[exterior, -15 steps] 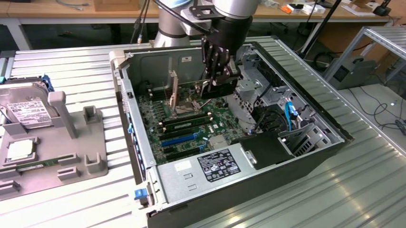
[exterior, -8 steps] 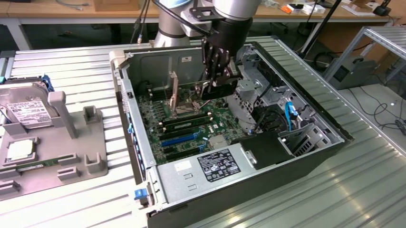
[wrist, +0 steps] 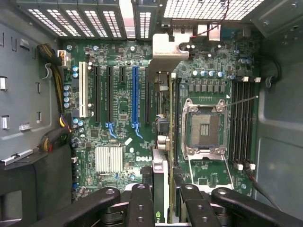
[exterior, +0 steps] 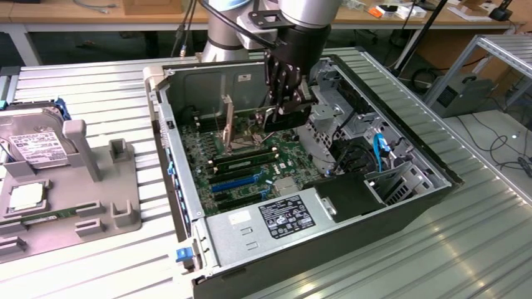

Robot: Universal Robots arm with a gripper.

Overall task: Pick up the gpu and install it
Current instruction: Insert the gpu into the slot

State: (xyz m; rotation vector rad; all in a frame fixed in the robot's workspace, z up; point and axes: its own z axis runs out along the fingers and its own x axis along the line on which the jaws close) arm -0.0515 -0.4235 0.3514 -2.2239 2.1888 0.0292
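Item: gpu (wrist: 164,127), a thin card seen edge-on in the wrist view, clamped between the two fingers of the gripper (wrist: 166,208). The jaws are drawn in to a narrow gap, pressing on the card's two flat sides. Position: inside the open computer case (exterior: 179,187), on edge over the green motherboard (wrist: 118,137), between the expansion slots and the empty processor socket (wrist: 203,125). Its silver end bracket points towards the vented rear wall of the case. Whether its lower edge sits in a slot cannot be told. A long blue slot (wrist: 135,94) lies just beside it. Also in the case: one memory stick (exterior: 245,163) and a power supply (exterior: 283,215). Outside the case, at the exterior view's left: a grey tray (exterior: 91,180) holding a hard drive (exterior: 33,146), on a ribbed metal table (exterior: 83,81).
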